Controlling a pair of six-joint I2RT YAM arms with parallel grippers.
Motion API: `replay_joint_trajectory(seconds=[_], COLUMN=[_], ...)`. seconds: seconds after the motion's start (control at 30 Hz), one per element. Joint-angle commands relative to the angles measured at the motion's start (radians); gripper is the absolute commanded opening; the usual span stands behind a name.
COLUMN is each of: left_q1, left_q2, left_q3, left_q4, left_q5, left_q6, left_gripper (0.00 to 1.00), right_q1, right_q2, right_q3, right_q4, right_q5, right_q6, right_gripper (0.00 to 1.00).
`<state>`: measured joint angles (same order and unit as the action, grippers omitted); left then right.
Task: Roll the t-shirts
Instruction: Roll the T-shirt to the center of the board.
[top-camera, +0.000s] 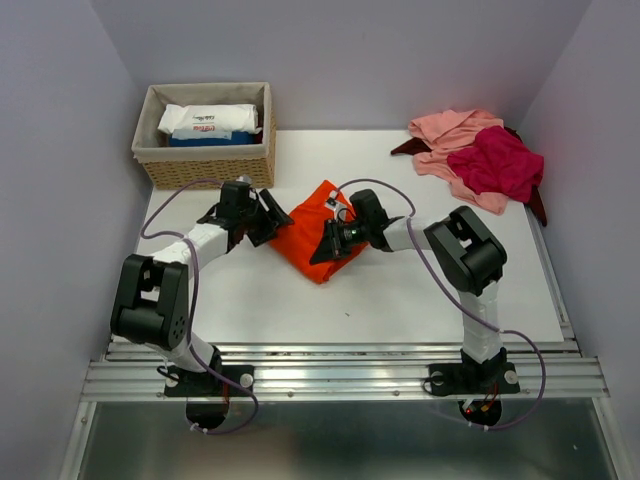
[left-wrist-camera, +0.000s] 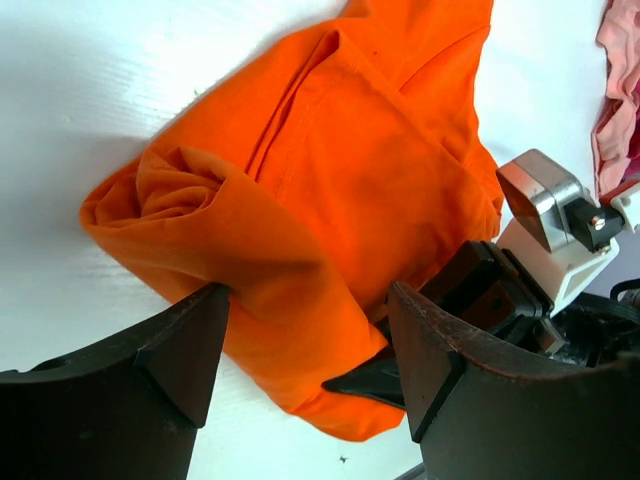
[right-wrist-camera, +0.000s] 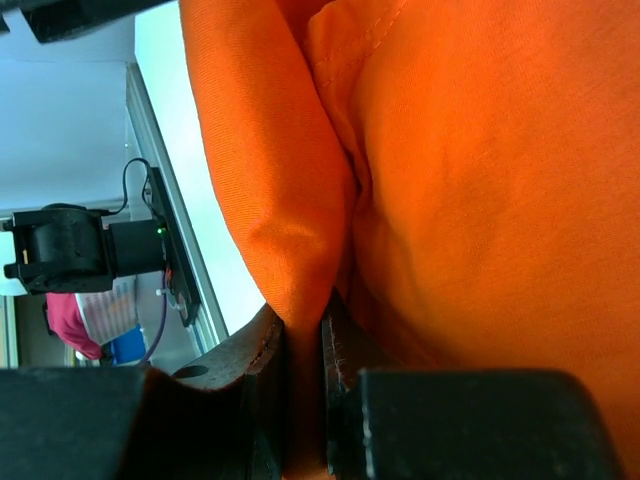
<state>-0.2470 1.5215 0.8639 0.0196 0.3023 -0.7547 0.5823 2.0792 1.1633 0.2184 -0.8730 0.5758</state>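
Orange t-shirt (top-camera: 312, 236) partly rolled on bench (top-camera: 400, 295) | left fingers (left-wrist-camera: 185, 345) spread at its rolled end | right fingers (right-wrist-camera: 262, 380) pinching a fold of it

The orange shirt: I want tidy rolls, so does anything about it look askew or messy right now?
Yes. The orange shirt lies crooked on the table, and its roll is loose and lopsided, coiled at one end only. The right gripper is shut on a fold; the left gripper hovers open.

Table (top-camera: 400, 300): orange t-shirt (top-camera: 316, 228), shirt heap (top-camera: 478, 158), basket (top-camera: 205, 168)
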Motion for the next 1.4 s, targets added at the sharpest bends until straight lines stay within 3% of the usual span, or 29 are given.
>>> replay_joint_trajectory(seconds=[0.0, 0.03, 0.1, 0.2, 0.23, 0.3, 0.37, 0.57, 0.63, 0.7, 0.73, 0.77, 0.87, 0.93, 1.03, 1.17, 1.37], left_q1=[-0.005, -0.005, -0.005, -0.003, -0.005, -0.005, -0.005, -0.008, -0.009, -0.014, -0.015, -0.015, -0.018, -0.018, -0.017, -0.018, -0.018], left_q2=[0.041, 0.049, 0.074, 0.101, 0.106, 0.12, 0.127, 0.163, 0.17, 0.174, 0.175, 0.177, 0.183, 0.192, 0.215, 0.25, 0.27], left_q3=[0.056, 0.06, 0.07, 0.087, 0.092, 0.104, 0.109, 0.13, 0.135, 0.142, 0.145, 0.149, 0.158, 0.165, 0.182, 0.21, 0.296], left_q4=[0.049, 0.052, 0.052, 0.056, 0.056, 0.057, 0.057, 0.063, 0.065, 0.066, 0.066, 0.066, 0.066, 0.063, 0.057, 0.04, -0.044], left_q5=[0.011, 0.009, 0.009, 0.015, 0.015, 0.017, 0.02, 0.027, 0.029, 0.032, 0.032, 0.034, 0.034, 0.032, 0.031, 0.021, -0.009], left_q6=[0.025, 0.026, 0.029, 0.035, 0.035, 0.04, 0.041, 0.048, 0.048, 0.046, 0.046, 0.046, 0.041, 0.041, 0.044, 0.06, 0.118], left_gripper=[0.75, 0.74, 0.74, 0.74, 0.74, 0.73, 0.73, 0.73, 0.73, 0.73, 0.73, 0.73, 0.73, 0.73, 0.72, 0.72, 0.73], right_q1=[-0.01, -0.01, -0.01, -0.01, -0.01, -0.01, -0.01, -0.01, 0.0, 0.04, 0.059, 0.077, 0.142, 0.163, 0.163, 0.163, 0.195], right_q2=[-0.002, -0.007, -0.025, -0.065, -0.079, -0.128, -0.165, -0.329, -0.363, -0.399, -0.403, -0.401, -0.331, -0.294, -0.226, -0.163, -0.197], right_q3=[-0.007, -0.008, -0.013, -0.025, -0.028, -0.033, -0.034, -0.063, -0.062, -0.038, -0.022, -0.007, 0.053, 0.079, 0.081, 0.056, 0.035], right_q4=[0.045, 0.045, 0.042, 0.026, 0.006, -0.03, -0.098, -0.218, -0.275, -0.336, -0.356, -0.373, -0.422, -0.425, -0.412, -0.419, -0.43], right_q5=[-0.001, 0.002, 0.019, 0.048, 0.071, 0.107, 0.184, 0.362, 0.422, 0.541, 0.584, 0.641, 0.696, 0.715, 0.727, 0.854, 0.953], right_q6=[0.002, 0.002, 0.001, -0.004, -0.01, -0.02, -0.04, -0.079, -0.103, -0.125, -0.149, -0.162, -0.195, -0.206, -0.203, -0.194, -0.192], right_gripper=[0.17, 0.2, 0.39, 0.59, 0.75, 0.88, 0.96, 1.0, 0.99, 0.84, 0.76, 0.51, 0.15, 0.05, 0.03, 0.01, 0.01])
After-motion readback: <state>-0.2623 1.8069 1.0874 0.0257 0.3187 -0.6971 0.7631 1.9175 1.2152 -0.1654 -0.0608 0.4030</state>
